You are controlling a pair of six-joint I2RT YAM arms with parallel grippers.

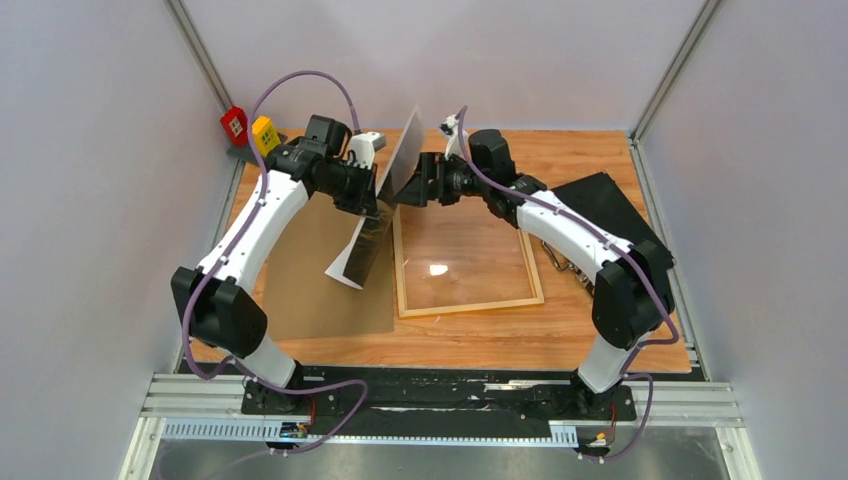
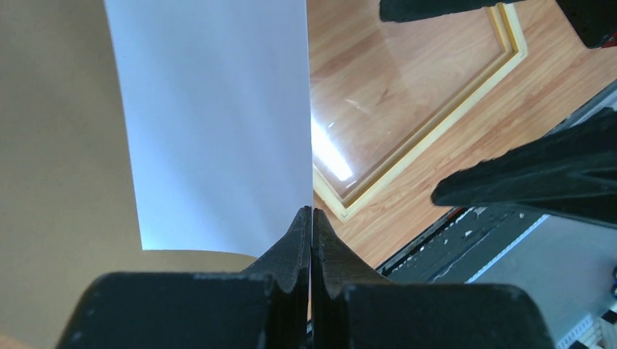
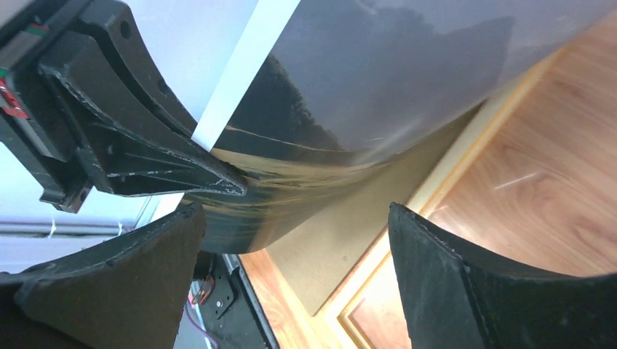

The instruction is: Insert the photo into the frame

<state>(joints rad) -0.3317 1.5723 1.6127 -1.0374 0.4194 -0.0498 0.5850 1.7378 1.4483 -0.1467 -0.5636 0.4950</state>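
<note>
Step in hand, as judged: carrying the photo [image 1: 366,250] across and laying it into the frame [image 1: 470,305].

Pinching the photo by one edge with the left hand [image 2: 311,222], jaws closed tight on the sheet. Holding it up off the surface [image 1: 450,345], nearly on edge, white back toward the left arm, printed side toward the right arm. Sheet bowing, hanging above the line between the brown panel [image 1: 310,270] and the frame's left rail; lower corner touching the panel or not, cannot tell. Frame lying flat at centre, only a clear pane in it yet.

Keeping the right hand [image 3: 295,218] spread wide, gripping nothing, facing the printed side close beside the left hand.

Doing it well, likely:
- taking a second hold with the right hand before lowering, flattening the curl
- tipping the sheet down with its lower edge leading in against the left rail's inner lip
- keeping edges parallel to the rails — little slack judged between print and frame
- releasing only with all four corners sitting inside

Around: black case [image 1: 605,205] lying right of the frame, under the right arm. Red and yellow blocks [image 1: 248,128] sitting at the far left corner, close together.

In the way: mainly the right hand itself, hovering over the frame's far end — and the sheet's own curl.
</note>
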